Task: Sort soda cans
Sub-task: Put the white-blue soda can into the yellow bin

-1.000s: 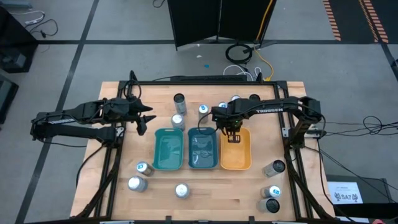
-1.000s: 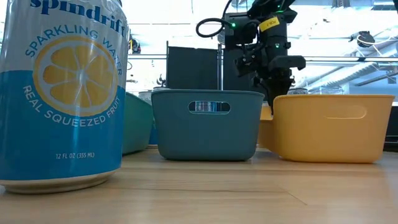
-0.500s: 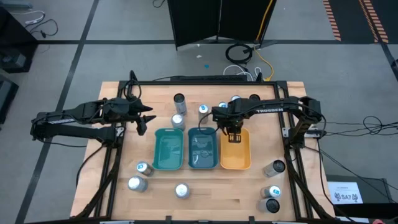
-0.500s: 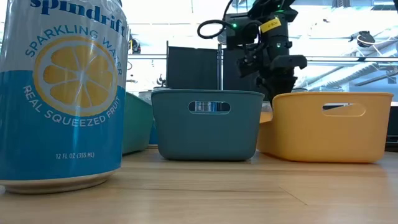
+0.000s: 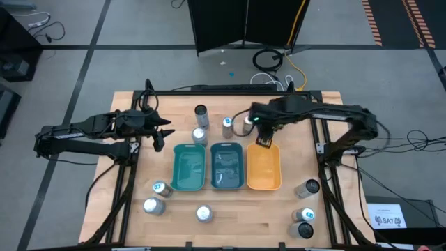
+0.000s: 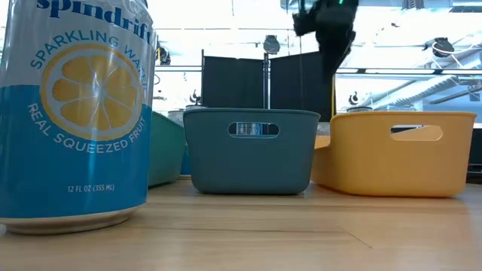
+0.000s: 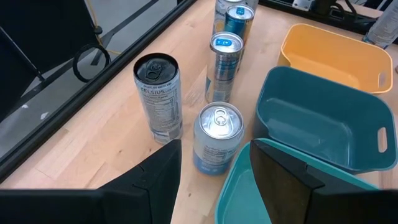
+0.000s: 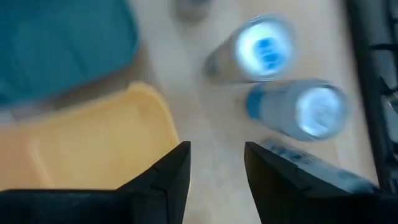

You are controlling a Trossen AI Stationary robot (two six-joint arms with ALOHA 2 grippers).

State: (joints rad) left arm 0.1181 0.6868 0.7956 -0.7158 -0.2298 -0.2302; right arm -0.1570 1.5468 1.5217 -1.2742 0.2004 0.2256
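Note:
Several silver soda cans stand upright on the table. A dark-topped can [image 5: 201,111], a plain-topped can [image 5: 198,134] and a blue-topped can [image 5: 227,124] stand at the far side. My left gripper [image 5: 162,133] is open and hovers left of them; its wrist view shows the dark-topped can [image 7: 155,93] and the plain-topped can [image 7: 216,134] just ahead. My right gripper [image 5: 265,139] is open and empty, raised above the orange tray's far end [image 8: 93,137]. Two blue-marked cans [image 8: 261,46] show beyond it. A Spindrift can [image 6: 75,113] fills the low view's near left.
The green tray [image 5: 188,167], teal tray [image 5: 228,166] and orange tray [image 5: 264,169] sit side by side mid-table. More cans stand near the front left [image 5: 159,187] [image 5: 203,213] and front right [image 5: 309,187] [image 5: 304,230]. Black frame rails run along the table's edges.
My right gripper has risen out of the orange tray and drawn toward the table's far edge, while its arm swung outward. The orange tray has shifted slightly toward the table's left. My left arm has kept still.

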